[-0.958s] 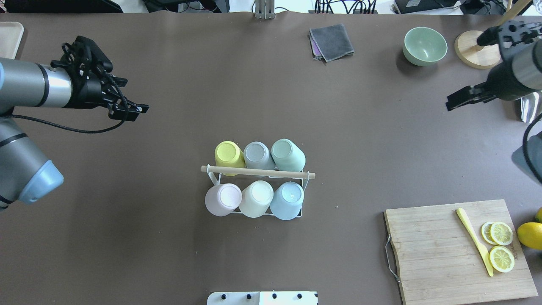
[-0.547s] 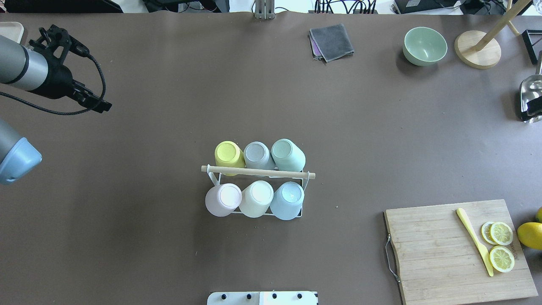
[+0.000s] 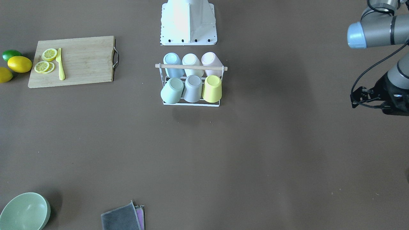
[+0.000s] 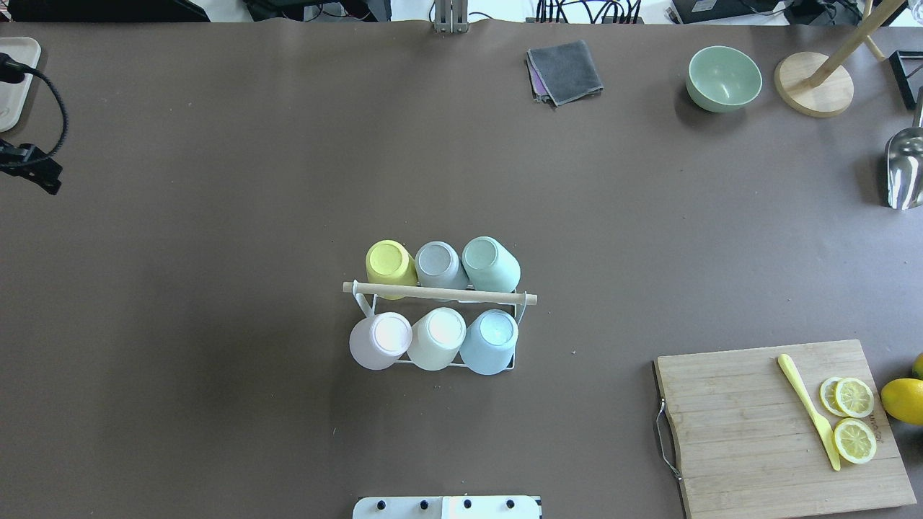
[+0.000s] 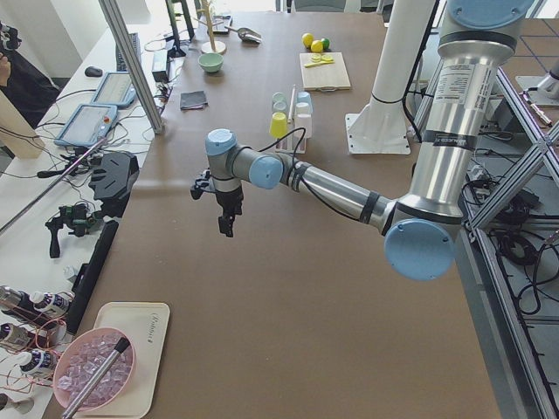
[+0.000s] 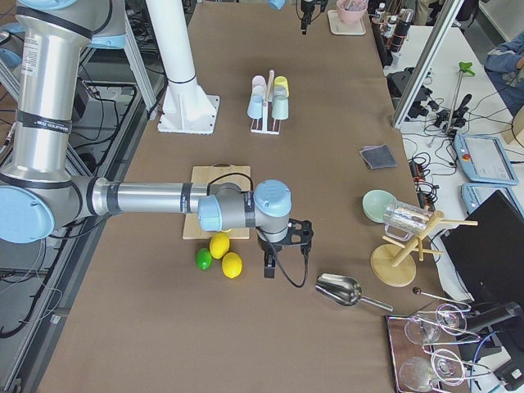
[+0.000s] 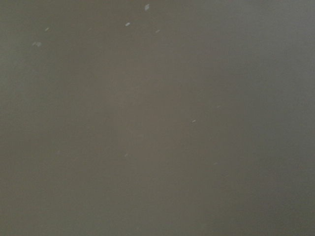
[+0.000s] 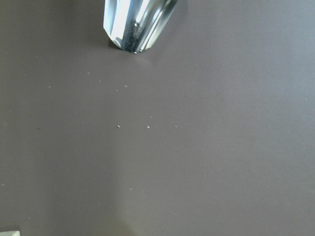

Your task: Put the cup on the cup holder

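Observation:
The cup holder (image 4: 440, 292) is a white wire rack with a wooden rod on top. It stands mid-table and also shows in the front-facing view (image 3: 191, 67). Several cups sit upside down on its prongs in two rows: yellow (image 4: 390, 263), grey (image 4: 439, 264) and green (image 4: 492, 263) at the far side; pink (image 4: 380, 340), cream (image 4: 437, 337) and blue (image 4: 489, 340) at the near side. My left gripper (image 4: 34, 175) is at the view's far left edge, far from the rack, its fingers apart and empty. My right gripper (image 6: 268, 266) shows only in the exterior right view; it is empty, but I cannot tell whether it is open or closed.
A wooden cutting board (image 4: 764, 425) with lemon slices and a yellow knife lies front right, with lemons (image 4: 903, 400) beside it. A green bowl (image 4: 723, 78), grey cloth (image 4: 566, 71), wooden stand (image 4: 813, 85) and metal scoop (image 4: 905, 169) are at the far right.
Both arms have drawn back outwards from the table's middle. The left gripper moved left to the view's edge, and the right arm has left the overhead view. The cups and rack have not moved.

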`<move>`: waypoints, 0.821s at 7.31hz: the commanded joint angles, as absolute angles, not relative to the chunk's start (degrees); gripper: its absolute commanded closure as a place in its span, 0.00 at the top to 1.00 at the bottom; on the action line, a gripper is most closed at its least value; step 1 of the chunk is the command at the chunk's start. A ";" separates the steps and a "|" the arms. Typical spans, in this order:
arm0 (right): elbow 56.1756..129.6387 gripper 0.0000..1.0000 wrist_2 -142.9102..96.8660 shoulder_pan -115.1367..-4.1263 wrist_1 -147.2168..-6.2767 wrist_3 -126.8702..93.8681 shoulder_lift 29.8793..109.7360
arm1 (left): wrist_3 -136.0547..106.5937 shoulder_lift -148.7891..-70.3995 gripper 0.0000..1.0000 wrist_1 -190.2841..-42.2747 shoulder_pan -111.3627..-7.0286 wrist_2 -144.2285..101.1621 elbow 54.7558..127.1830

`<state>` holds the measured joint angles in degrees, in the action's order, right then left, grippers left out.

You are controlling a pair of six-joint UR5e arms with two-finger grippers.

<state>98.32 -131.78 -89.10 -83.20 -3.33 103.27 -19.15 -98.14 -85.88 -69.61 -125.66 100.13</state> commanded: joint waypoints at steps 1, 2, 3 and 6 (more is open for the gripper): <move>96.16 1.00 -130.44 -91.14 -83.23 0.35 103.62 | -11.76 -88.38 0.98 -84.55 -79.41 -131.56 100.11; 96.67 1.00 -131.13 -91.84 -83.23 0.44 103.88 | -5.34 -85.29 0.98 -83.94 -83.46 -132.18 100.02; 95.37 1.00 -130.26 -91.76 -83.15 0.44 103.45 | -4.75 -81.69 0.98 -84.28 -86.02 -134.71 99.85; 96.32 1.00 -131.83 -92.11 -83.23 0.44 104.33 | -4.83 -79.63 0.98 -84.11 -88.59 -134.91 99.93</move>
<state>95.97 -131.20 -91.92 -83.11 0.43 104.15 -4.92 -80.18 -84.30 -87.79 -134.78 100.02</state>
